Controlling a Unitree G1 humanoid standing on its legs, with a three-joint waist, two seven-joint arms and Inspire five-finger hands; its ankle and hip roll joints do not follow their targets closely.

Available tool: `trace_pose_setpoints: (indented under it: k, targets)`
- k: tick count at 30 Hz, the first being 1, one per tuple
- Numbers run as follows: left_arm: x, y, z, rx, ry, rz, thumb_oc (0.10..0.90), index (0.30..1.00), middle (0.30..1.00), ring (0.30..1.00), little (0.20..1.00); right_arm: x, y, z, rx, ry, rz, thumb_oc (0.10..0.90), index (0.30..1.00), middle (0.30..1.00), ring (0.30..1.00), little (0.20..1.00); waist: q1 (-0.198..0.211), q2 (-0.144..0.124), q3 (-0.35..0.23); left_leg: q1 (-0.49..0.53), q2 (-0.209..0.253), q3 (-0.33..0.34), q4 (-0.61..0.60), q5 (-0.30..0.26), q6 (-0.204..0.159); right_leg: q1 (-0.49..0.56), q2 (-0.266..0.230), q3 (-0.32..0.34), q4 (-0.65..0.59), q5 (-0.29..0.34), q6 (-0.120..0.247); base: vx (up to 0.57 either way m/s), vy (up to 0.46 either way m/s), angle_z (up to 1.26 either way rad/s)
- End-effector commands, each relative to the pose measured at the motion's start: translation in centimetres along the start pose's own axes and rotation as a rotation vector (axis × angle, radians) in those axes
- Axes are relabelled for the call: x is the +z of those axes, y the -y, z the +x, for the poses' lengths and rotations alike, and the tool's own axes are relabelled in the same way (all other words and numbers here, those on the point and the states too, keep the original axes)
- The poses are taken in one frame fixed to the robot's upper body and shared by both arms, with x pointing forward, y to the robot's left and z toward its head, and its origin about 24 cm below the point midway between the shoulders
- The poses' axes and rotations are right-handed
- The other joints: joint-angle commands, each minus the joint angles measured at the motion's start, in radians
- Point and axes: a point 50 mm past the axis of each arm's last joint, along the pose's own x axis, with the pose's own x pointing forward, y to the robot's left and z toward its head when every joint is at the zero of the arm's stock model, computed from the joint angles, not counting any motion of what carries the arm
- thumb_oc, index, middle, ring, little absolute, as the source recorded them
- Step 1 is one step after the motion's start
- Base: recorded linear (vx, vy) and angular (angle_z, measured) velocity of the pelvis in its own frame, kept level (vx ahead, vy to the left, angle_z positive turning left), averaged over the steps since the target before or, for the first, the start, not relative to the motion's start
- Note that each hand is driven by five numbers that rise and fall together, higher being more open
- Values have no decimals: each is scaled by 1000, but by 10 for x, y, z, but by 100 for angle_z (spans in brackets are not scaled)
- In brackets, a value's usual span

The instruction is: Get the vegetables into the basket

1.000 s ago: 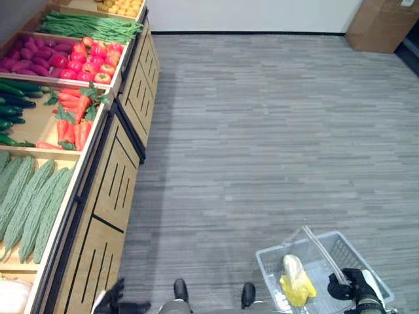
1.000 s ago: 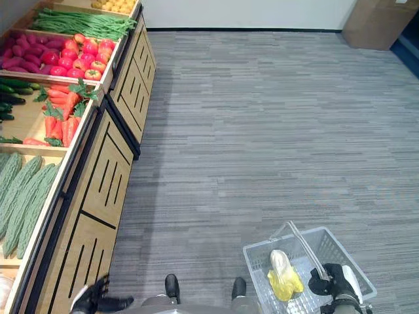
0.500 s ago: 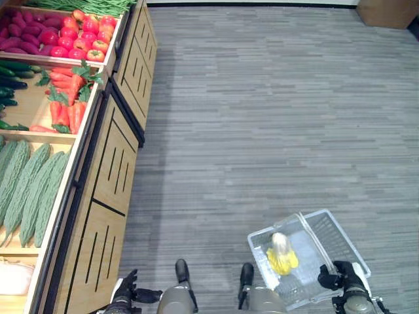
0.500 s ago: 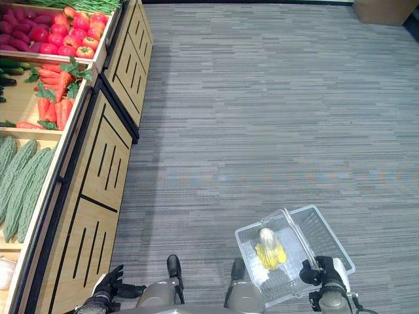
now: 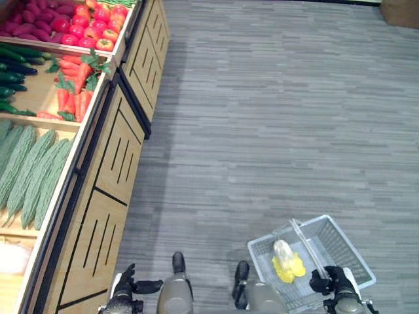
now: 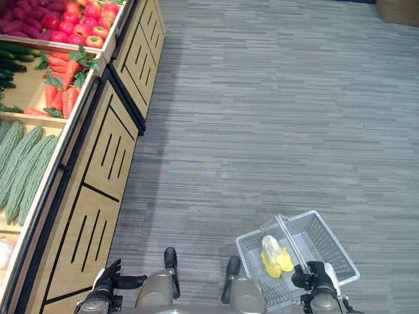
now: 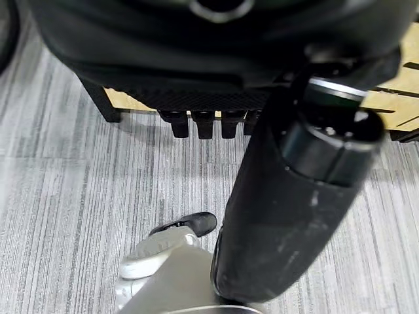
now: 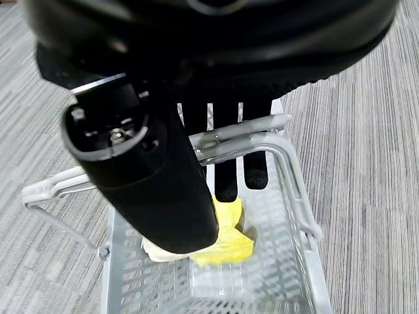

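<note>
A grey mesh basket (image 5: 350, 245) hangs at my lower right, just above the floor. My right hand (image 5: 332, 282) is shut on its two handles (image 8: 229, 140), with the fingers curled over them and the thumb (image 8: 150, 190) in front. Inside the basket lies one pale yellow-and-white leafy vegetable (image 5: 285, 260), which the right wrist view (image 8: 226, 247) shows on the basket's bottom. My left hand (image 5: 127, 289) hangs at my lower left beside the wooden stand, fingers relaxed and holding nothing.
A long wooden produce stand (image 5: 111, 163) runs along the left. It holds bitter gourds (image 5: 33, 173), carrots (image 5: 72, 95), cucumbers (image 5: 13, 72) and apples (image 5: 98, 26). Grey striped floor stretches ahead and to the right. A cardboard box (image 5: 400, 10) stands at the far right.
The whole picture has shifted as the camera moved, and the stand now reaches further into view. The basket has swung a little under my right hand, with the vegetable still inside.
</note>
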Motion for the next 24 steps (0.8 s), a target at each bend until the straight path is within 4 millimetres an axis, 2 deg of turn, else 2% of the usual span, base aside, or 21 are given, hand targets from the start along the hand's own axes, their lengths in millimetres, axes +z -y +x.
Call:
trace_pose_setpoints:
  k: [1,3,6,9,11,12,15,16,17,18,19,20,22,24]
  targets:
    - [3,4,-1,10,29,-1,900,1000,1000,1000,1000,14,31,5,-125,88,22,400,300,300,300,300,9,-12,-25,-66,-12,-34,-69,33,9,54,-11,70,-4,30,50,216,102,55]
    - [6,5,0,11,43,-7,900,1000,1000,1000,1000,18,27,6,-113,99,17,400,300,300,300,300,25,-14,-28,-79,-26,-57,-85,50,8,80,-5,98,-9,17,54,239,136,25]
    - [5,3,0,18,36,-13,900,1000,1000,1000,1000,23,20,6,-88,112,21,400,300,300,300,300,32,-29,-38,-75,-39,-63,-69,32,20,101,-11,127,-13,2,62,181,144,-46]
    - [7,-1,1,29,49,24,900,1000,1000,1000,1000,23,9,4,-67,111,55,400,300,300,300,300,33,-60,-60,-105,-79,-24,-4,-11,57,125,-71,152,-29,12,89,255,287,-68]
    - [16,-4,3,32,78,28,900,1000,1000,1000,1000,27,7,4,-60,117,68,400,300,300,300,300,33,-71,-66,-123,-101,-8,33,-44,71,124,-104,160,-46,38,108,169,252,-4]
    - [23,-6,5,36,99,26,900,1000,1000,1000,1000,34,2,5,-43,134,66,400,300,300,300,300,34,-84,-70,-137,-116,7,61,-72,80,114,-127,169,-54,80,123,184,264,0]
    - [30,-9,6,40,123,27,900,1000,1000,1000,1000,40,-1,6,-39,143,75,400,300,300,300,300,40,-101,-75,-137,-135,26,86,-118,102,94,-152,183,-23,153,141,165,217,-19]
    - [33,-11,6,40,136,32,900,1000,1000,1000,1000,44,-2,7,-34,147,79,400,300,300,300,300,44,-104,-64,-119,-142,41,81,-130,118,63,-159,181,41,216,149,140,240,-21]
    - [34,-12,6,40,138,38,900,1000,1000,1000,1000,46,-3,7,-30,154,79,400,300,300,300,300,42,-100,-60,-110,-141,44,73,-131,127,35,-154,179,94,242,145,90,176,-26]
    - [34,-12,6,40,139,37,900,1000,1000,1000,1000,46,-3,7,-30,154,79,400,300,300,300,300,43,-100,-60,-109,-141,46,72,-131,127,33,-155,181,96,241,145,120,230,-36]
    - [33,-14,6,39,134,57,900,1000,1000,1000,1000,48,-6,7,-16,162,72,400,300,300,300,300,36,-88,-48,-65,-145,57,50,-144,143,-8,-146,162,194,257,142,156,247,-36]
    - [32,-15,7,37,132,72,900,1000,1000,1000,1000,47,-7,6,-10,159,69,400,300,300,300,300,27,-84,-40,-33,-149,59,37,-155,149,-32,-137,161,228,264,138,215,306,-12]
    - [31,-18,7,44,122,73,900,1000,1000,1000,1000,43,-9,5,-4,147,73,400,300,300,300,300,12,-74,-28,7,-147,58,22,-164,153,-86,-118,150,258,245,128,185,156,-12]
    - [31,-20,8,53,112,64,900,1000,1000,1000,1000,40,-10,5,-4,131,76,400,300,300,300,300,-7,-69,-13,49,-147,52,17,-184,145,-139,-105,119,207,203,115,299,59,-3]
